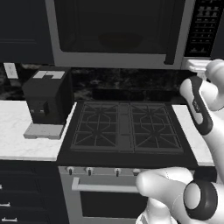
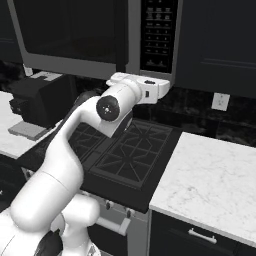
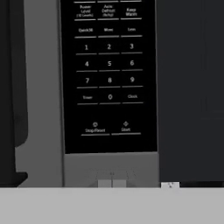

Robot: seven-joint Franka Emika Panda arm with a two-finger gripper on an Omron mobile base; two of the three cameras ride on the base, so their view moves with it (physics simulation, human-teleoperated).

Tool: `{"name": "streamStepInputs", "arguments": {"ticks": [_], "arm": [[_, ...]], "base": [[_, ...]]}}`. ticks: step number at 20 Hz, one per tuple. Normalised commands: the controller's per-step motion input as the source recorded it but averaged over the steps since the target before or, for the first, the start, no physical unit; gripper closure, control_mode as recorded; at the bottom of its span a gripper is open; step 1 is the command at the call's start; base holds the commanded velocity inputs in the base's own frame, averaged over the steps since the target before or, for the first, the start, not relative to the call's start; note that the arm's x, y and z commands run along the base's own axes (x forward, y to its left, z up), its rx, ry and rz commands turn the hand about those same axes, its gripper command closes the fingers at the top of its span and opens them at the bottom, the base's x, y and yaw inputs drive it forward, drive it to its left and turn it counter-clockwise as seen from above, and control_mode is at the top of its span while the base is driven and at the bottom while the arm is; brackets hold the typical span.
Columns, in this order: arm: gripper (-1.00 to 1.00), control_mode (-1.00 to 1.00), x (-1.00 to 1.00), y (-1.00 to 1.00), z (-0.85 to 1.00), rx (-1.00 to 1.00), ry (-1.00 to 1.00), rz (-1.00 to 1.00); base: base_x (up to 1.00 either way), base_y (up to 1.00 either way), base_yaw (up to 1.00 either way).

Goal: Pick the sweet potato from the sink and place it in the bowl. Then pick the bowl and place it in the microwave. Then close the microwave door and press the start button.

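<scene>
Grey steel filled the scene: the microwave sat above the stove, and the microwave door looked shut, a dim rounded shape behind its window, possibly the bowl. The hand hovered just below the black button panel, facing the Start key. Its fingers were too hidden to call spread or pressed. Pressing start appeared to be all that remained.

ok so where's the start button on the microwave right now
In the hand view the start button sits at the bottom right of the black button panel, beside Stop/Reset and below the 0 key, on the microwave's right side.
</scene>
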Motion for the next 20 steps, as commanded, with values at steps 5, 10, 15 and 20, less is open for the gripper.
{"name": "streamStepInputs", "arguments": {"ticks": [5,10,15,20], "arm": [[1.0,-1.0,0.21,-0.12,0.0,0.0,-0.06,0.0],[1.0,-1.0,0.27,-0.06,0.0,0.0,-0.02,0.0],[1.0,-1.0,0.13,-0.11,0.1,0.0,0.0,0.0],[1.0,-1.0,0.2,-0.05,0.13,0.0,0.0,0.0]], "base": [[0.0,0.0,0.0],[0.0,0.0,0.0],[0.0,0.0,0.0],[0.0,0.0,0.0]]}}
